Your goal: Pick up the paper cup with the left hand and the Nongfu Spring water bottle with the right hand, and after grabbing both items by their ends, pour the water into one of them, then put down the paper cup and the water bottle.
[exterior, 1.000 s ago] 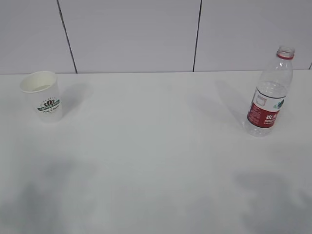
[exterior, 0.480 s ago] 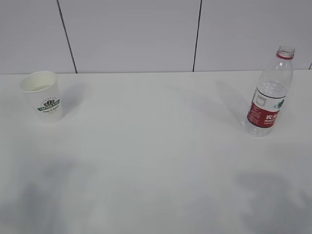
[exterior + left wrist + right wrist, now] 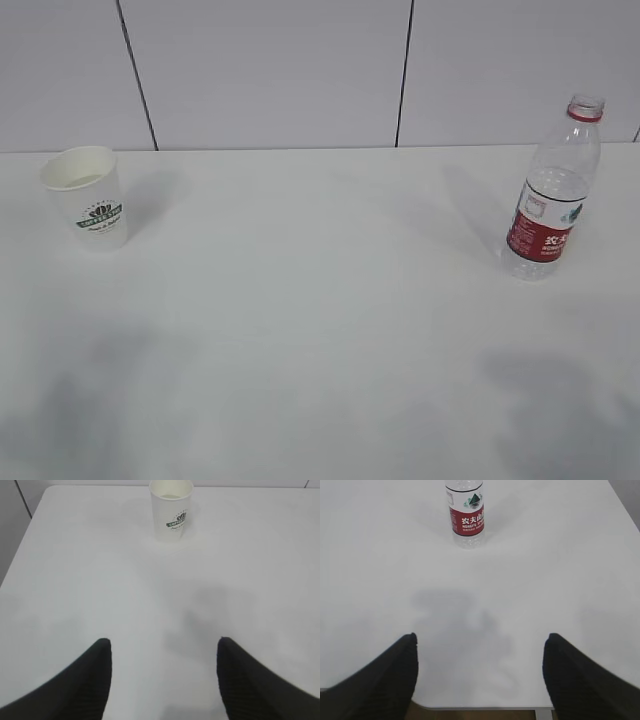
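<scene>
Both hands spread: left hand (image 3: 162, 645) faces paper cup (image 3: 171, 509), right hand (image 3: 480, 640) the bottle (image 3: 466, 514).

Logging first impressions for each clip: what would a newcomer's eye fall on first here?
Two lone things on a bare white table: a small white paper cup with a green logo at far left, and a clear water bottle with a red label at far right, both upright. Each wrist view shows open black fingers facing its target, nothing held.

White table (image 3: 320, 330): cup (image 3: 88, 197), bottle (image 3: 552, 200), prob. upright
</scene>
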`<act>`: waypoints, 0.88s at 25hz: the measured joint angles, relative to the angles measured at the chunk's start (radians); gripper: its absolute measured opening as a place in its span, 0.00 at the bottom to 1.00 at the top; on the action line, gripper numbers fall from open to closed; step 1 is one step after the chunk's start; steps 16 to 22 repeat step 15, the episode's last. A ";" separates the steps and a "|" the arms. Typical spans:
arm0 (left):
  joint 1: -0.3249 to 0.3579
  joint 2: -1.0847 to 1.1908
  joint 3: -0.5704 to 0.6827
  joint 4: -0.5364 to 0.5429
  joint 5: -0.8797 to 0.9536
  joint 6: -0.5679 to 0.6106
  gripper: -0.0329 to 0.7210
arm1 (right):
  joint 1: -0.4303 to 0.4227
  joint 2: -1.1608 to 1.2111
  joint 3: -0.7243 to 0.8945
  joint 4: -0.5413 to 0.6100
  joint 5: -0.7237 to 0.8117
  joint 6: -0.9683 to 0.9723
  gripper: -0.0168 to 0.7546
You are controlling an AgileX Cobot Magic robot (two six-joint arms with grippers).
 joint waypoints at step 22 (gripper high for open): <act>0.000 0.000 0.000 0.000 0.000 0.000 0.67 | 0.000 0.000 0.000 0.002 0.000 0.000 0.78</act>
